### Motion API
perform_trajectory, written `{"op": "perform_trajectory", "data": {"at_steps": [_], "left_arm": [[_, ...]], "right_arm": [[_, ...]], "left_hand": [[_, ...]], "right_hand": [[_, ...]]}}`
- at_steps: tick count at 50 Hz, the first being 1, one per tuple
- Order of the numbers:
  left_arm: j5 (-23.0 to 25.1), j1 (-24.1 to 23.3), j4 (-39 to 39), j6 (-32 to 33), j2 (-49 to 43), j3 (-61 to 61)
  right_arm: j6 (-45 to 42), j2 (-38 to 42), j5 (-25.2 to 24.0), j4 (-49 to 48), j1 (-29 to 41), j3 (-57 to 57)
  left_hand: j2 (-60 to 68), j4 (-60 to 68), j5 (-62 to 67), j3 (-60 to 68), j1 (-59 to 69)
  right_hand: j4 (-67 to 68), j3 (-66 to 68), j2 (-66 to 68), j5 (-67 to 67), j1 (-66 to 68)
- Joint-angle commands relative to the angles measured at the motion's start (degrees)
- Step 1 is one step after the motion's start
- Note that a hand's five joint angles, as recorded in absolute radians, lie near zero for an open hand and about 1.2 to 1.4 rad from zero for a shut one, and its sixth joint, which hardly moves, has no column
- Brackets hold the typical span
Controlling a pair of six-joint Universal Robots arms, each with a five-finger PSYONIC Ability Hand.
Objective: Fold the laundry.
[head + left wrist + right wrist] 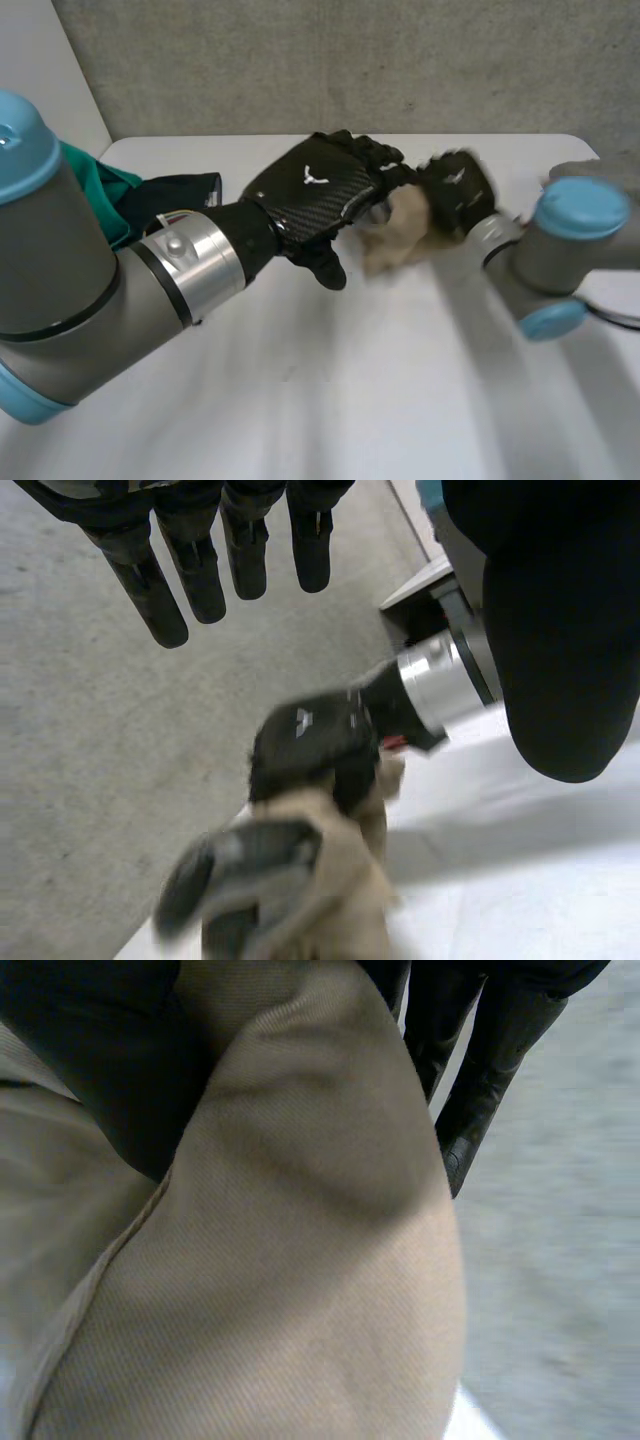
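There it was: the right hand (458, 188) was clenched round a bunched beige cloth (396, 238), thumb on one side and fingers on the other, over the far middle of the white table (350, 380). It seemed to be raised a little, I'd guess so the cloth could hang loose and show an edge. The left hand (315, 195) hovered just beside it, fingers (195, 575) straight and empty, likely placed to take a second hold. A green garment (105, 185) lay at the table's left edge.
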Motion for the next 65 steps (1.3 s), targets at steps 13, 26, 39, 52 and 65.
{"op": "perform_trajectory", "data": {"at_steps": [13, 26, 39, 52, 65], "left_arm": [[-0.66, 1.55, 0.06, -0.07, 1.3, -0.03], [-0.75, 1.55, 0.06, -0.07, 1.3, -0.12], [-0.75, 1.55, 0.06, -0.07, 1.3, -0.21], [-0.84, 1.46, 0.06, -0.07, 2.09, -0.21], [-0.75, 1.37, -0.03, -0.07, 2.18, -0.21]], "right_arm": [[5.53, 5.57, -12.3, -6.1, -24.35, -24.56], [8.25, 17.27, -26.45, -17.62, -40.34, -24.39], [7.9, 17.71, -37.79, -17.71, -45.8, -17.18], [8.96, 8.84, -36.13, -15.34, -45.36, -10.33], [7.55, -6.72, -30.24, 11.1, -49.66, -0.84]], "left_hand": [[-0.81, -0.68, -0.18, -1.28, -1.32], [-0.81, -0.68, -0.18, -1.28, -1.32], [-0.64, -0.51, -0.01, -1.11, -1.15], [-0.64, -0.51, -0.01, -1.11, -1.15], [-0.64, -0.51, -0.01, -1.11, -1.15]], "right_hand": [[12.15, 13.53, 13.55, 18.81, 30.88], [12.15, 13.53, 13.55, 18.81, 30.88], [3.05, 4.43, 4.45, 9.71, 21.78], [-57.85, -56.47, -56.45, -51.19, -39.12], [-57.85, -56.47, -56.45, -51.19, -39.12]]}}
